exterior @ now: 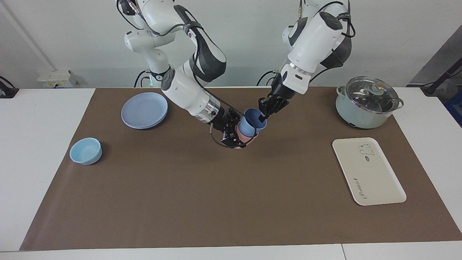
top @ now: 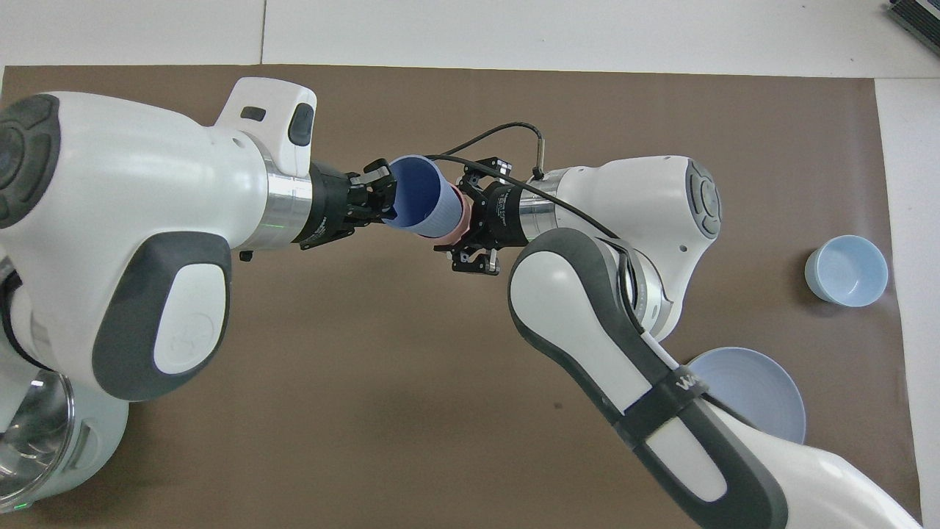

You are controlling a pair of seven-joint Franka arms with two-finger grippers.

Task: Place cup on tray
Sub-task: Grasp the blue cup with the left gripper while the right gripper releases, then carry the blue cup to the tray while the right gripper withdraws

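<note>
— Where is the cup?

— The cup (exterior: 252, 122), a matte periwinkle tumbler with tapered walls, is up in the air over the middle of the brown mat (exterior: 180, 187), tilted, its base nested in a pink cup (exterior: 246, 138) of the same shape. The left gripper (exterior: 262, 118) has its jaws clenched on the blue rim, one finger inside the mouth.

— And the right arm?

— The right gripper (exterior: 236, 135) has its jaws clamped on the pink cup from the side. In the overhead view only a thin pink band (top: 457, 224) shows past the blue wall (top: 422, 209).

— The tray?

— The tray (exterior: 368, 171) is flat, cream-white, rectangular with rounded corners and a raised rim, with a small bear drawing and cursive writing. It lies on the mat toward the left arm's end of the counter, well apart from the cups, farther from the robots than the pale green pot (exterior: 366, 103) with its glass lid.

— Anything else?

— A round blue plate (exterior: 144, 110) and a shallow light-blue bowl (exterior: 86, 151) sit toward the right arm's end, the bowl farther from the robots.
</note>
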